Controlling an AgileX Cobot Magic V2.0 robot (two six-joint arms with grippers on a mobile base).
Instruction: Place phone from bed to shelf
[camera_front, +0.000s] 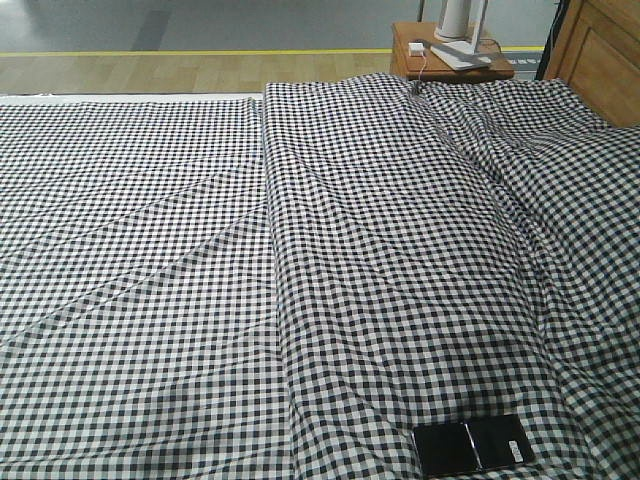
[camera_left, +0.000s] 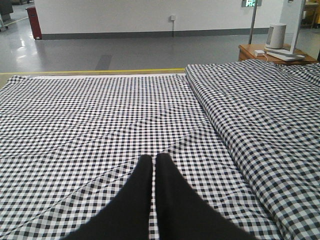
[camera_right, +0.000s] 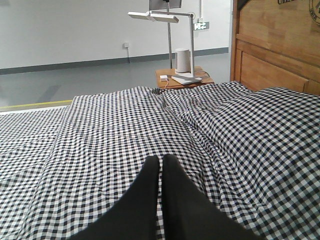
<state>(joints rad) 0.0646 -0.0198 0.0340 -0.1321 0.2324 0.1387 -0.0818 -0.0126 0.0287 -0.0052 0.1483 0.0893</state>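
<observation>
Lying flat on the bed (camera_front: 350, 250), low right in the front view: phone (camera_front: 470, 447), nothing touching it. Left end effector (camera_left: 154, 160) and right end effector (camera_right: 161, 159) both pressed together, empty, over gingham. Small brown desk (camera_front: 402, 58) with white lamp base (camera_front: 462, 55) beside headboard (camera_front: 600, 60); grey floor (camera_front: 200, 20) beyond.

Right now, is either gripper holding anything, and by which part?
Nothing is held. The left gripper and right gripper are shut and empty; the phone lies on the bed.
</observation>
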